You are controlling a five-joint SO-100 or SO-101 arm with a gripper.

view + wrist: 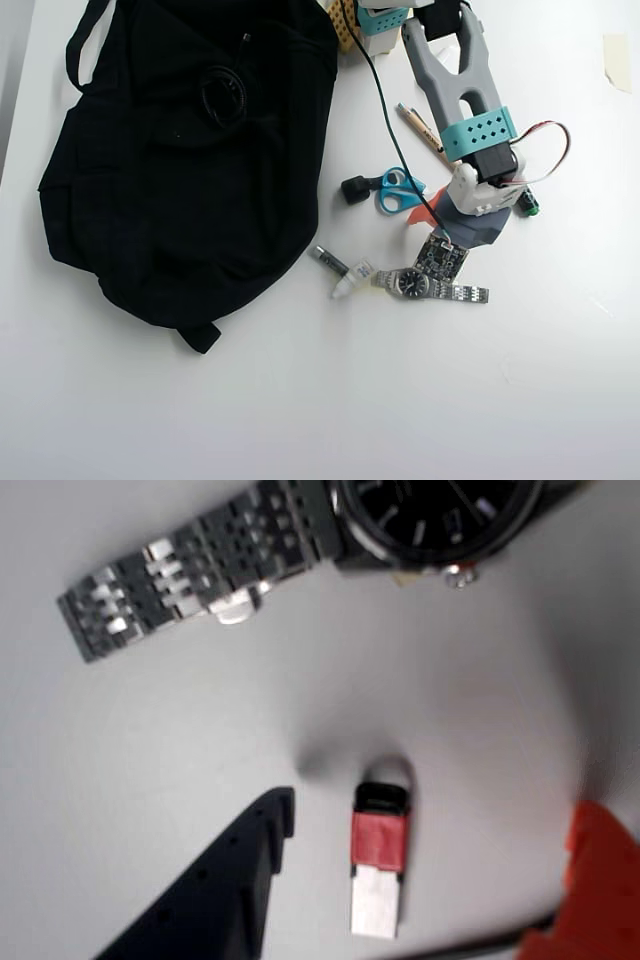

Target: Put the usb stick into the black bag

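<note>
The step in hand looks like the grasp: the gripper (425, 880) stands open with nothing in it, its black finger (225, 880) left and its orange finger (600, 885) right of the small red-bodied usb stick (379, 865) in the wrist view, so it should probably descend straight and close across the narrow body, clear of the steel-link wristwatch (300, 545) lying farther off. The stick lies flat on the white table (130, 750), black loop end far, white end near. In the overhead view the arm hides it; the large black fabric backpack (180, 170) lies well apart, left.
</note>
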